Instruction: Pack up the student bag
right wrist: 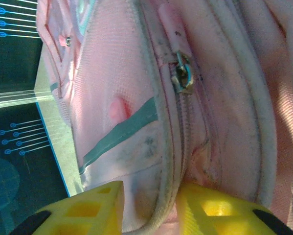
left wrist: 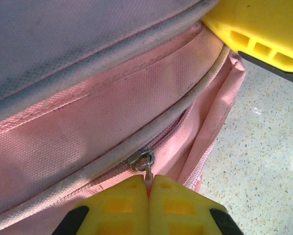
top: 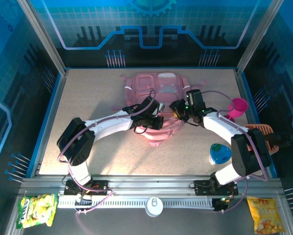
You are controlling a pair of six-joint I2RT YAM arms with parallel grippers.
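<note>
Lying flat on the speckled table (top: 87,103), the student bag (top: 158,90) is the biggest thing on it, a soft pink backpack with pale piping, set at the middle towards the far side. Both arms reach in to the bag's near end.

The left gripper (left wrist: 148,180) sits at the bag's near left. Its yellow fingers are pressed fully together, with the pink tab of a zip pull (left wrist: 141,160) pinched between their tips; the metal ring shows just above them on the bag's lower zip line.

The right gripper (right wrist: 148,191) is at the bag's near right. Its jaws stand partway closed round a fold of the piped rim, and both fingers touch the fabric. A second zip slider (right wrist: 183,73) lies farther up that seam.

Right of the bag stands a magenta goblet cup (top: 238,107). An orange slotted object (top: 261,131) and a blue bowl (top: 219,153) lie nearer than the cup. Well in front of the bag, past the arm bases, lie two yellow snack packets (top: 37,209) (top: 266,214).
</note>
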